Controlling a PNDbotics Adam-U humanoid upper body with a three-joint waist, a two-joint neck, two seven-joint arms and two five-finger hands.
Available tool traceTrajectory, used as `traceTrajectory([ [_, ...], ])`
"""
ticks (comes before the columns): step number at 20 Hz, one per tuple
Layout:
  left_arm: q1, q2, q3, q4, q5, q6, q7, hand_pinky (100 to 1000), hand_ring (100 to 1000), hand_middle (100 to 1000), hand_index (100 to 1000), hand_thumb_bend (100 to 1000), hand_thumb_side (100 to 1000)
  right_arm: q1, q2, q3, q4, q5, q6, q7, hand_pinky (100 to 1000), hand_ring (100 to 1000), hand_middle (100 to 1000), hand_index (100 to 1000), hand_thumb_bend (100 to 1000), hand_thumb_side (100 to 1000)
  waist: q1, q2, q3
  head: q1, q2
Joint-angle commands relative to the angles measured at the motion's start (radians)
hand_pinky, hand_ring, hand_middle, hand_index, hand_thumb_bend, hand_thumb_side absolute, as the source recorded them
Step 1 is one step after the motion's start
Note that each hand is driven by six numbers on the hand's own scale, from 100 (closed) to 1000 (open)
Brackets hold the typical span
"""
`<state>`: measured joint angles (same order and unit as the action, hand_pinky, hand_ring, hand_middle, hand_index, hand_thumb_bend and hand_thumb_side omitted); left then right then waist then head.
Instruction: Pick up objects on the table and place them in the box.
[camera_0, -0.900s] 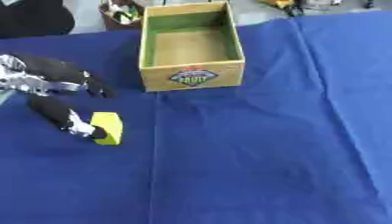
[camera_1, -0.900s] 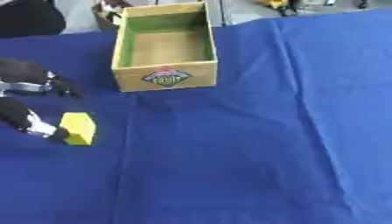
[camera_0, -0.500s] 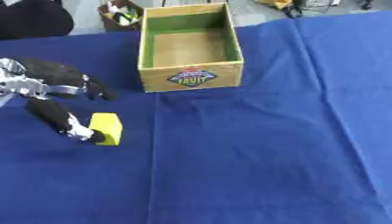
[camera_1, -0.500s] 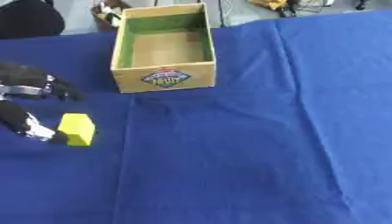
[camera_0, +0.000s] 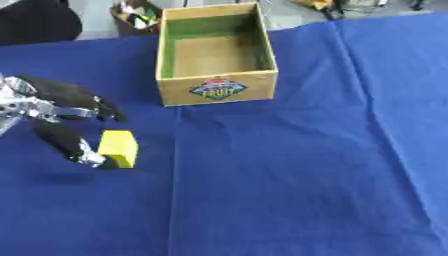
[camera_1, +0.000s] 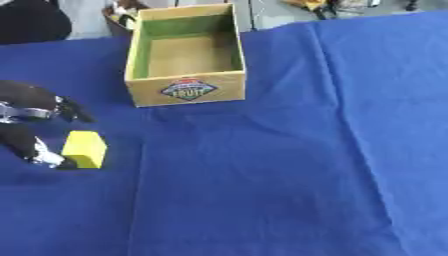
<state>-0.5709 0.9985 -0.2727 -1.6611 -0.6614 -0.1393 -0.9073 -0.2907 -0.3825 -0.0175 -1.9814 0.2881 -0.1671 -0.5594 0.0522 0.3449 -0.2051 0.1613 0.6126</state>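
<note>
Yellow block (camera_0: 118, 147) on blue-covered bench (camera_0: 297, 175), left of centre, near side of box (camera_0: 214, 55). Looks light, stiff, prob. foam; we'd pinch opposite flat faces. Left hand (camera_0: 66, 117) spread, unclosed, thumb touching block's side.

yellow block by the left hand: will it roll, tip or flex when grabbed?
The yellow block has flat faces and square edges, so it probably won't roll. It looks rigid, unlikely to flex. The left hand has fingers on either side of it; an off-centre pinch might twist it.
</note>
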Motion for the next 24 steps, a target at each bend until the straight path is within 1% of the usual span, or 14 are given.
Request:
traceTrajectory([
  [1, -0.022, 0.014, 0.0, 0.019, -0.045, -0.013, 0.0, 734, 849, 885, 998, 517, 848, -0.011, -0.009, -0.003, -0.019, 0.001, -0.002, 0.002, 616, 662, 539, 811, 100, 650, -0.004, -0.014, -0.002, 0.004, -0.015],
  [4, -0.031, 0.005, 0.0, 0.036, -0.089, -0.024, 0.0, 734, 847, 880, 992, 505, 854, -0.012, -0.007, -0.003, -0.019, 0.002, -0.002, 0.003, 616, 662, 538, 811, 100, 649, -0.002, -0.008, -0.004, 0.006, -0.015],
  [6, -0.036, -0.005, 0.001, 0.043, -0.099, -0.033, 0.0, 729, 843, 873, 990, 499, 856, -0.013, -0.006, -0.002, -0.019, 0.003, -0.001, 0.004, 616, 662, 538, 809, 100, 649, -0.002, -0.005, -0.004, 0.007, -0.017],
  [13, -0.05, -0.033, -0.001, 0.08, -0.059, -0.038, 0.0, 694, 812, 814, 964, 477, 840, -0.016, -0.002, -0.003, -0.019, 0.005, 0.0, 0.003, 616, 662, 537, 807, 100, 649, -0.002, 0.001, -0.011, 0.011, -0.023],
  [17, -0.055, -0.04, -0.008, 0.099, -0.057, -0.042, 0.0, 659, 774, 746, 922, 452, 823, -0.017, -0.001, -0.004, -0.019, 0.005, 0.001, 0.001, 617, 663, 537, 806, 100, 648, -0.002, 0.004, -0.013, 0.013, -0.025],
  [18, -0.055, -0.04, -0.01, 0.102, -0.06, -0.042, 0.0, 637, 748, 704, 889, 435, 810, -0.017, 0.0, -0.004, -0.019, 0.005, 0.002, 0.0, 617, 662, 537, 806, 100, 648, -0.002, 0.004, -0.014, 0.014, -0.026],
  [19, -0.055, -0.041, -0.011, 0.106, -0.064, -0.042, 0.0, 627, 736, 684, 870, 425, 802, -0.017, 0.0, -0.004, -0.019, 0.004, 0.002, -0.001, 617, 662, 537, 806, 100, 647, -0.002, 0.005, -0.014, 0.014, -0.026],
  [20, -0.055, -0.041, -0.012, 0.11, -0.068, -0.042, 0.0, 593, 692, 619, 809, 373, 777, -0.017, 0.0, -0.004, -0.019, 0.004, 0.002, -0.002, 617, 662, 536, 806, 100, 646, -0.002, 0.005, -0.015, 0.014, -0.026],
  [21, -0.056, -0.042, -0.011, 0.111, -0.072, -0.042, 0.0, 578, 675, 599, 788, 340, 762, -0.018, 0.0, -0.005, -0.019, 0.003, 0.002, -0.004, 617, 662, 536, 806, 100, 646, -0.002, 0.006, -0.015, 0.014, -0.026],
  [22, -0.057, -0.042, -0.009, 0.111, -0.075, -0.042, 0.0, 523, 618, 534, 730, 243, 723, -0.017, 0.0, -0.005, -0.019, 0.003, 0.002, -0.005, 617, 662, 536, 806, 100, 645, -0.002, 0.006, -0.015, 0.013, -0.026],
  [23, -0.059, -0.042, -0.006, 0.11, -0.078, -0.039, 0.0, 492, 594, 506, 703, 176, 697, -0.017, 0.0, -0.005, -0.019, 0.003, 0.002, -0.006, 617, 662, 536, 806, 100, 644, -0.002, 0.006, -0.014, 0.013, -0.026],
  [24, -0.061, -0.043, -0.003, 0.107, -0.079, -0.035, 0.0, 438, 556, 465, 652, 100, 671, -0.017, 0.0, -0.005, -0.019, 0.002, 0.003, -0.007, 617, 662, 536, 806, 100, 642, -0.002, 0.006, -0.013, 0.013, -0.025],
])
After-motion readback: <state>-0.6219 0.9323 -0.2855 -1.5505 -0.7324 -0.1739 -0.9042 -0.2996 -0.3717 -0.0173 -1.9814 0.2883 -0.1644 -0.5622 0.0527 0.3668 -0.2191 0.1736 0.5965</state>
